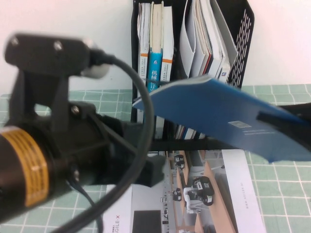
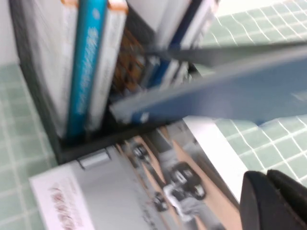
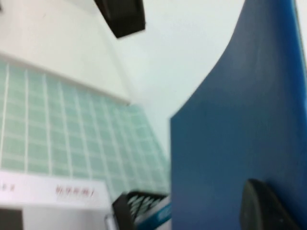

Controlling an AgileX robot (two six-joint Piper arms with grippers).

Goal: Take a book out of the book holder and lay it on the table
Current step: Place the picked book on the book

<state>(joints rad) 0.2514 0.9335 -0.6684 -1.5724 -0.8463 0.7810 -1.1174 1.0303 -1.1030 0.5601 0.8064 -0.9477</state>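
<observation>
High view, and the book is out of the rack and up in the air, its plain deep-blue back turned to the camera across the centre and right of the frame, with a small pale label of fine print on it, too small to read. The right gripper comes in from the right edge as a dark shape, pinched tight on the book's right-hand part; in the right wrist view one dark finger presses flat against the blue cover. The book tilts, its left corner high near the centre, its lower right edge hanging over the green-and-white checked table. Behind it at upper centre stands the black mesh book holder, upright and full; a light-blue spine there carries white Chinese characters, flanked by white spines with orange bands. Below, flat on the cloth, lies a white magazine with robot photos, and the letters "GILE·X" show at its lower left edge. Open cloth shows at the right of the frame, under and beyond the book. The left arm's dark bulk fills the left of the frame, yellow-banded, a black cable looping over it. The left gripper hangs high above the magazine, its fingers seemingly pressed together with nothing between them.
</observation>
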